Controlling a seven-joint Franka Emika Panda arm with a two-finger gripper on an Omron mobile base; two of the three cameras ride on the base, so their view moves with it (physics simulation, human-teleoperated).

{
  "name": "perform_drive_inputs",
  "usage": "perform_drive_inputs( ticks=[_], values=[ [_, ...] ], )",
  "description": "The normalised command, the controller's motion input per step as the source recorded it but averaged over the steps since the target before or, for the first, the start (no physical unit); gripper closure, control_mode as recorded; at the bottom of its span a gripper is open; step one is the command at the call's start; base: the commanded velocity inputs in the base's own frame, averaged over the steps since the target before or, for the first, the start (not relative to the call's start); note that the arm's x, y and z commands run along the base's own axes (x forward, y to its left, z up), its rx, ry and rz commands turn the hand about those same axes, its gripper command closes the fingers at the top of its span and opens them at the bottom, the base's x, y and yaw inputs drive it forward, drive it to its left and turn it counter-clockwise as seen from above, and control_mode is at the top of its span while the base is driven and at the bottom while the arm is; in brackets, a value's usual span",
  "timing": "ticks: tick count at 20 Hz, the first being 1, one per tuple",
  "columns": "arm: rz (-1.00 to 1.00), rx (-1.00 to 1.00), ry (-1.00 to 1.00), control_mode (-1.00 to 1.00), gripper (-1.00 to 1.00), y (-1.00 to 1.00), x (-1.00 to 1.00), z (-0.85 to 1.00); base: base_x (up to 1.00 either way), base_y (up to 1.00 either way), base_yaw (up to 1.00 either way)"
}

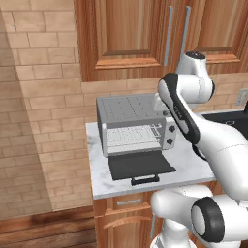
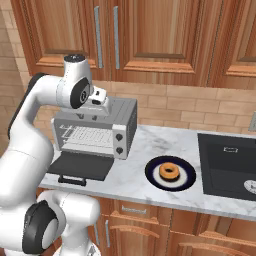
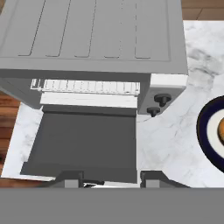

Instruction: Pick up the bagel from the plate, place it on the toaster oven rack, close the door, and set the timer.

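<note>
This is looking like a home kitchen. Wooden cabinets with metal handles are hanging across the top of the frame, over a tan brick wall. A white marble table is running along the middle, carrying a grey toaster oven at the left, a plate in the centre and a black sink at the right.

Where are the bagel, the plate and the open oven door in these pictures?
bagel [image 2: 169, 172]: right base view, on its golden-brown ring, beside the hole.
plate [image 2: 151, 172]: right base view, on the dark left rim.
door [image 1: 140, 165]: left base view, on the flat dark panel lying open on the counter.
</note>
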Motion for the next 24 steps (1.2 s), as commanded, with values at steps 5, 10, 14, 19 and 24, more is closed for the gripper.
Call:
perform_drive_inputs(
  ticks=[5, 10, 14, 19, 24],
  values=[
    [0.00, -0.02, -0.02, -1.00, -1.00, 0.08, -0.13, 0.00, 0.00, 0.00, 0.00],
    [0.00, -0.14, -0.04, -1.00, -1.00, 0.41, -0.30, 0.00, 0.00, 0.00, 0.00],
    [0.00, -0.23, -0.06, -1.00, -1.00, 0.51, -0.36, 0.00, 0.00, 0.00, 0.00],
    [0.00, -0.22, -0.04, -1.00, -1.00, 0.49, -0.25, -0.01, 0.00, 0.00, 0.00],
    [0.00, -0.17, -0.06, -1.00, -1.00, 0.41, -0.16, -0.19, 0.00, 0.00, 0.00]
  ],
)
